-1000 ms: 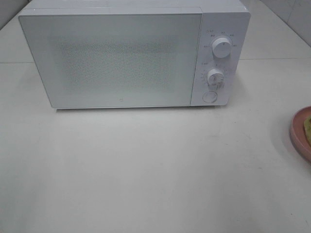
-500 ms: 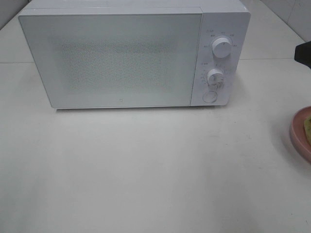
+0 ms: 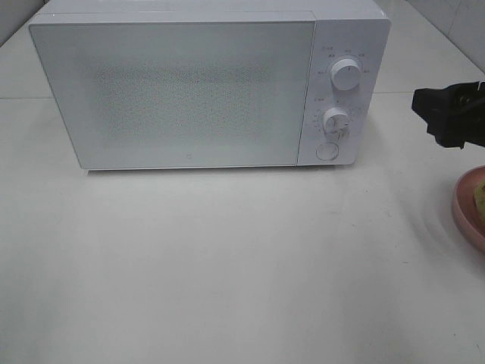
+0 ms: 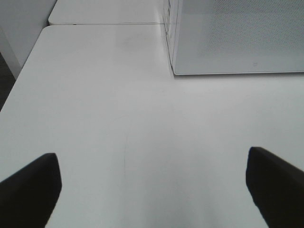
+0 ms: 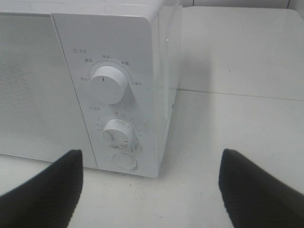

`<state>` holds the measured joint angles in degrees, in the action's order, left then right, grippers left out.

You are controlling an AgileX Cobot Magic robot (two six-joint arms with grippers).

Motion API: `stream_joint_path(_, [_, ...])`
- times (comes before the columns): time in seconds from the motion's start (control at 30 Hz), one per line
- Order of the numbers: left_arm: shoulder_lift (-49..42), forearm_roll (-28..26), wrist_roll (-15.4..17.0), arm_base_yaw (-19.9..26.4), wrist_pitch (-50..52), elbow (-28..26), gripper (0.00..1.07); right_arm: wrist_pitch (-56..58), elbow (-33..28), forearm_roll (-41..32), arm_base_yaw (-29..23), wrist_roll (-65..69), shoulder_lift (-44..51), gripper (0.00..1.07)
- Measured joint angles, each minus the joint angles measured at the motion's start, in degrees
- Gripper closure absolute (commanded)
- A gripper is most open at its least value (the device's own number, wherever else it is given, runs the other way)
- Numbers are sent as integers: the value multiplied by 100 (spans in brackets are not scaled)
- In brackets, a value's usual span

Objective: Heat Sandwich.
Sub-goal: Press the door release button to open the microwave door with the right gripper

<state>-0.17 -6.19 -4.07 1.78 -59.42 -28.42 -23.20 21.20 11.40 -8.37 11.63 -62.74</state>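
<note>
Zero steps done: we judge the task not yet started. The white box-shaped microwave oven stands with its speckled frosted door shut.
Sandwich: only a greenish-yellow sliver shows at the right edge of the high view. It lies on the round pink plate on the white table, well apart from the oven.
Right gripper: black, hanging above the table between the oven's control side and the plate, with its jaws spread wide and gripping nothing. Its own camera faces the two white dials and the round push button.
Left gripper: out of the high view. Its wrist view shows it spread and empty over the table, near the oven's front corner.
Left to do: everything, we reckon — open the door (likely by that button), bring the sandwich in, shut the door, set a dial.
</note>
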Motion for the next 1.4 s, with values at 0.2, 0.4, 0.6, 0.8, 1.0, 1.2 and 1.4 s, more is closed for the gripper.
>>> stream_joint_path(0.2, [0,0,0,0,0,0,5,-1083,-424,-550,0,-430,-476,31])
stream_joint_path(0.4, [0,0,0,0,0,0,5,-1942,-773,-1427,-52,-808,-871,31])
stream_joint_path(0.6, [0,0,0,0,0,0,5,-2613,-1049,-2550,-888,-1467,-1249,31])
stream_joint_path(0.8, [0,0,0,0,0,0,5,-3151,-1077,-3535,-1816,-1937,-1599,31])
stream_joint_path(1.0, [0,0,0,0,0,0,5,-3575,-1077,-4291,-2532,-2034,-1988,31])
stream_joint_path(1.2, [0,0,0,0,0,0,5,-4097,-1094,-5094,-3300,-2091,-2647,31])
stream_joint_path(1.4, [0,0,0,0,0,0,5,-4171,-1060,-5254,-3615,-2108,-3002,31])
